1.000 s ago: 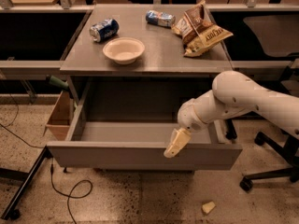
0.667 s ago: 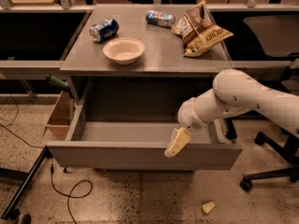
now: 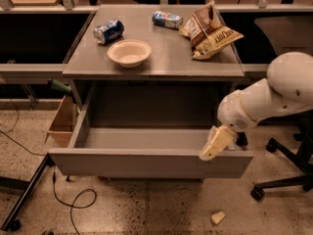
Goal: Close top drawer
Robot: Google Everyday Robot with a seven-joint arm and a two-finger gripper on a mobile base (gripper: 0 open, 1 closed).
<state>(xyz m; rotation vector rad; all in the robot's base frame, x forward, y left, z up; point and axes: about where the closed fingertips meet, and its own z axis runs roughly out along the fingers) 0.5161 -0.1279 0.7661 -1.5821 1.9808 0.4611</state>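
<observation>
Top drawer (image 3: 146, 163): pulled well out, its grey tray open to view and apparently empty, plain front panel nearest the camera.
Tool (image 3: 216, 143): at the right end of the drawer's front panel, over its top edge and reaching slightly inside; I cannot tell whether it is open or closed.
Bench (image 3: 171, 58): directly above and behind the drawer, carrying a bowl (image 3: 129, 52), two cans and a snack bag (image 3: 210, 31).
Step in hand: judged to be setting up the push; the drawer looks no way in yet.
How to do it well: bring the tool to the outer face of the drawer's panel, press flat against it and drive straight back under the bench.
Watch for: contact sits far right of the drawer's middle, so an off-centre shove may skew the tray and bind it; moving toward the drawer's centre would likely help.
Finish: ease off as the panel nears flush.
</observation>
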